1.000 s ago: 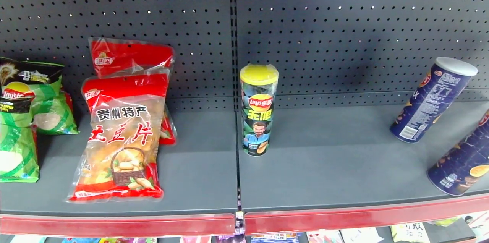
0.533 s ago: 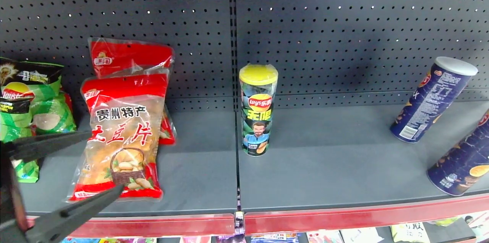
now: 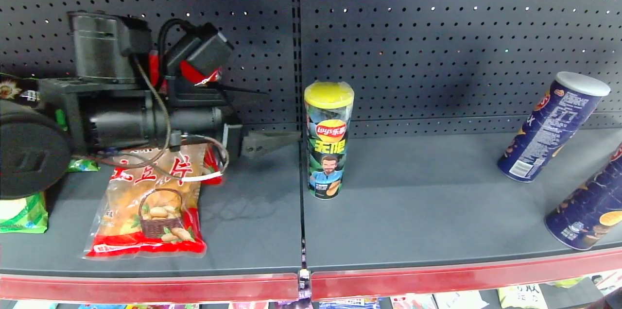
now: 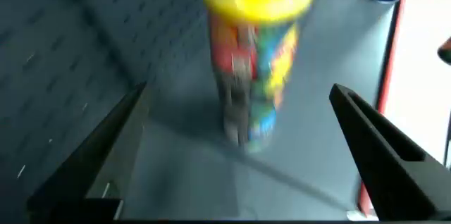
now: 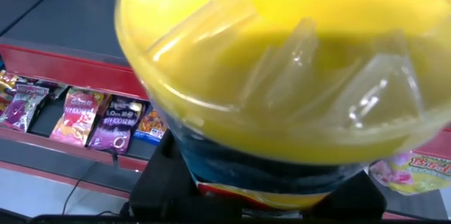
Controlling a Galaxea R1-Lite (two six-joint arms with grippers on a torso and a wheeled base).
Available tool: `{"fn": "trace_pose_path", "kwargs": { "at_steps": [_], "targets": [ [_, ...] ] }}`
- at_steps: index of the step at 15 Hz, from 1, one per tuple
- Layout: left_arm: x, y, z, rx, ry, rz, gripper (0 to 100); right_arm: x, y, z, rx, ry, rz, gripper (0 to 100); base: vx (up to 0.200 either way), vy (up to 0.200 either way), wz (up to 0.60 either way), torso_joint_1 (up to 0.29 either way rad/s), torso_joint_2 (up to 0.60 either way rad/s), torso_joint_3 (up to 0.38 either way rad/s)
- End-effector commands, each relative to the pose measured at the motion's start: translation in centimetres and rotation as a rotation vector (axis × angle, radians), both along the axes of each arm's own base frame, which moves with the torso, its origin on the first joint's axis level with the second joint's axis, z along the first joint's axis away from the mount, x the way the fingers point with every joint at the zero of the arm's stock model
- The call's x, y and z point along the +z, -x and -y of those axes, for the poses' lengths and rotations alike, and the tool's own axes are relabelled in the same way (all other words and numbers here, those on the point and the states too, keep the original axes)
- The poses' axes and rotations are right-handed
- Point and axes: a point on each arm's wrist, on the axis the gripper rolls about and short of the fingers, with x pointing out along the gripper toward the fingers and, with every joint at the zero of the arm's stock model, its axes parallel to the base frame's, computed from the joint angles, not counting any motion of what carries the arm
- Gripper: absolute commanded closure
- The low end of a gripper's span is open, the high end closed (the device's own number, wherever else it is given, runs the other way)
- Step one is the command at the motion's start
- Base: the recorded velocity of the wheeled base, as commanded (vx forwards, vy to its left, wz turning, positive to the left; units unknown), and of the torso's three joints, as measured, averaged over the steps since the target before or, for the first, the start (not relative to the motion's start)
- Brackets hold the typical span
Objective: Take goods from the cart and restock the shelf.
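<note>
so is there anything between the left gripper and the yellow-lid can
No. In the left wrist and head views, just bare grey shelf lies between the open left gripper and the yellow-lid can.

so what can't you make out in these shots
Red bags: head view, tops hidden behind left arm.
Green bag: head view, mostly behind that arm, edge-cut.
Shelf can: left wrist view, print blurred.
Held can: right wrist view, its own lid hides most of the label.
</note>
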Motion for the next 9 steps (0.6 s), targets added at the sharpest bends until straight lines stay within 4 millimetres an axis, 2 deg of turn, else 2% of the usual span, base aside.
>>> {"fn": "trace_pose_path", "kwargs": {
  "at_steps": [1, 6, 9],
  "targets": [
    [-2.3, -3.7, 2.6, -0.031, -0.019, -0.041, 0, 0.0, -0.1, 0.0, 0.000, 0.000, -0.006, 100, 0.000, 0.000, 0.00, 0.000, 0.00, 0.000],
    [-2.1, -5.7, 3.4, -0.055, -0.003, -0.017, 0, 0.0, -0.2, 0.0, -0.005, 0.000, -0.011, 100, 0.000, 0.000, 0.00, 0.000, 0.00, 0.000],
    [-2.1, -5.8, 3.6, -0.080, 0.003, -0.013, 0, 0.0, -0.1, 0.0, -0.008, 0.000, -0.011, 100, 0.000, 0.000, 0.00, 0.000, 0.00, 0.000]
  ]
}}
